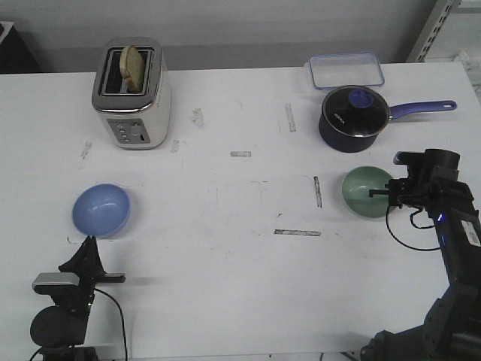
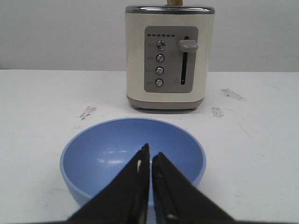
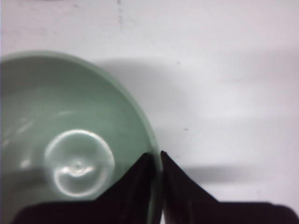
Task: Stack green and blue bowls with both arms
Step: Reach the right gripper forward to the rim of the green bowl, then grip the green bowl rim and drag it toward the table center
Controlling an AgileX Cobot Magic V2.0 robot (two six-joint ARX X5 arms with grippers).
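Observation:
The blue bowl (image 1: 101, 210) sits upright on the white table at the front left. It fills the lower middle of the left wrist view (image 2: 112, 154). My left gripper (image 1: 90, 241) is shut and empty, its tips just at the bowl's near side and a little above it (image 2: 151, 154). The green bowl (image 1: 364, 192) is at the right. My right gripper (image 1: 389, 192) is shut on its right rim, one finger inside and one outside (image 3: 157, 156). The green bowl shows in the right wrist view (image 3: 70, 140) with a shadow beside it.
A cream toaster (image 1: 132, 94) with a slice of bread stands at the back left, straight beyond the blue bowl (image 2: 169, 56). A dark blue saucepan (image 1: 353, 119) with a long handle stands just behind the green bowl. A clear lidded box (image 1: 346, 71) lies at the back edge.

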